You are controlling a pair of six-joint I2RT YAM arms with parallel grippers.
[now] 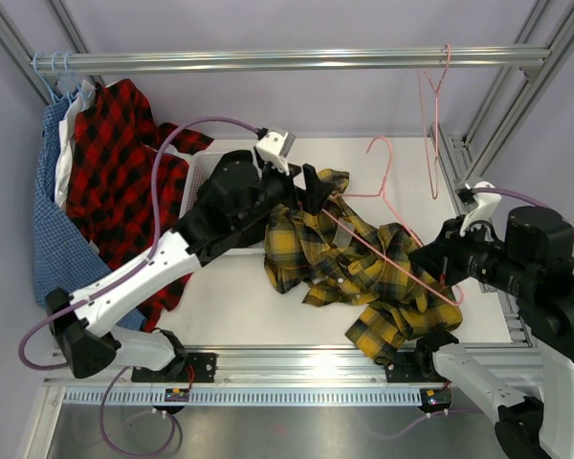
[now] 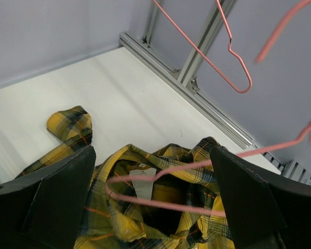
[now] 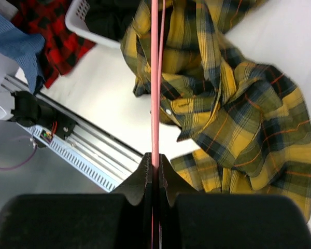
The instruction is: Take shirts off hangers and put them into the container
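Right wrist: carry freed hanger (image 3: 155, 78), pinched in right gripper (image 3: 154, 158), steadily away to rail.

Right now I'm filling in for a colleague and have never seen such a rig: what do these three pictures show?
Two robot arms are bolted at the near edge of a white table. One picture looks down from above; the others come from a camera on each wrist. A yellow-and-black plaid shirt lies crumpled on the table, a pink wire hanger in the air above it. The right pincer is shut on that hanger's wire. The left pincer hovers open over the collar, holding nothing. A white laundry basket stands at the left.
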